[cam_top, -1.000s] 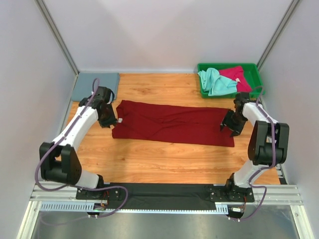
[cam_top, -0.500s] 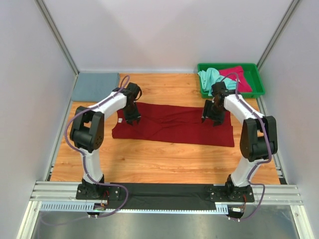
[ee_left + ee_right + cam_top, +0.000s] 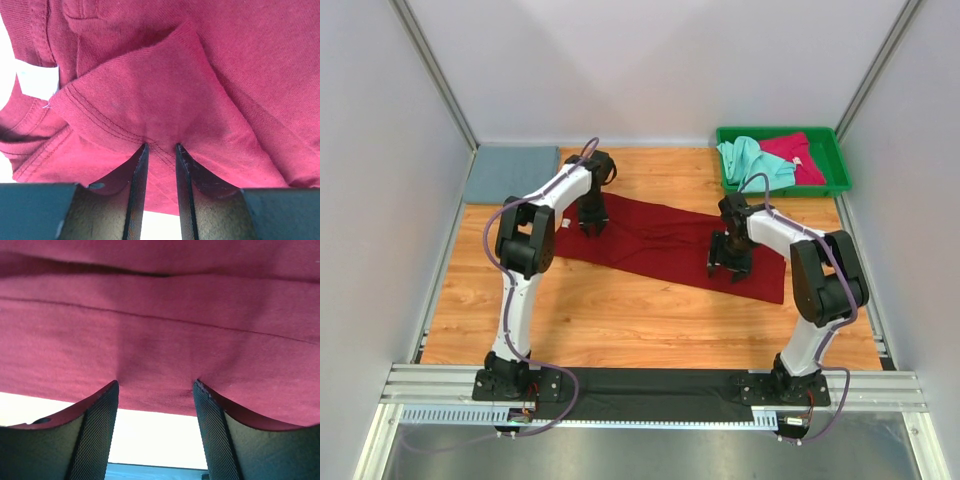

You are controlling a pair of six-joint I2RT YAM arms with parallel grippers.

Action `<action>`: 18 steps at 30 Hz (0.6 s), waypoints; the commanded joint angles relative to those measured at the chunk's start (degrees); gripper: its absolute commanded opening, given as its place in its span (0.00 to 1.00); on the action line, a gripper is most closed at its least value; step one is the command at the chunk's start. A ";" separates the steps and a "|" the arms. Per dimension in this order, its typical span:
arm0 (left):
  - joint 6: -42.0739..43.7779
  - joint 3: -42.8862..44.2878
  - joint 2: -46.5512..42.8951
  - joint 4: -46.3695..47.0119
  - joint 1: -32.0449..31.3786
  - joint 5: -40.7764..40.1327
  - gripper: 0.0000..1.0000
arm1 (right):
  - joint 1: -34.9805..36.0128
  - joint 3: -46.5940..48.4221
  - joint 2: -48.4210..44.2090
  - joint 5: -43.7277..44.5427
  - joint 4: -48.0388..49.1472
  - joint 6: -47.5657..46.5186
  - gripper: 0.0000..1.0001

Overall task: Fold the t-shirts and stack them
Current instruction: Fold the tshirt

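the dark red t-shirt (image 3: 660, 250) lay spread on the worktop (image 3: 620, 320). both arms had swung in from its two ends, and the shirt now lay slanted and a bit thinner than before. the left fingers (image 3: 137, 190) were nearly closed and pressed on a hem fold of it. the right fingers (image 3: 100, 430) stood about half apart with red cloth across their tips, but i could not tell if they had hold. it looked like the shirt was being turned flat on the worktop. the mint t-shirt (image 3: 750, 160) and pinkish-red t-shirt (image 3: 795, 155) waited in the green tray (image 3: 835, 180).
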 commanded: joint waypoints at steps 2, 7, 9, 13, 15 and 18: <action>7.25 7.40 6.01 -2.73 0.25 -2.55 0.35 | 4.04 -6.75 2.10 -1.94 4.99 6.27 0.64; 11.90 16.99 10.94 -2.48 0.25 -0.89 0.35 | 10.45 -10.81 -0.89 -7.30 8.77 18.02 0.64; 13.13 18.40 11.56 -0.98 0.25 -0.45 0.35 | 13.01 -10.64 -1.42 -10.11 11.23 21.56 0.64; 16.90 24.02 15.76 1.05 0.25 1.66 0.36 | 21.69 -8.01 -0.55 -14.59 16.58 29.65 0.64; 19.45 26.23 16.66 2.70 0.34 3.15 0.36 | 24.52 -5.38 0.50 -15.65 18.79 34.22 0.65; 24.55 25.80 16.75 7.45 0.78 3.94 0.36 | 29.88 -2.12 2.71 -17.33 20.90 39.14 0.65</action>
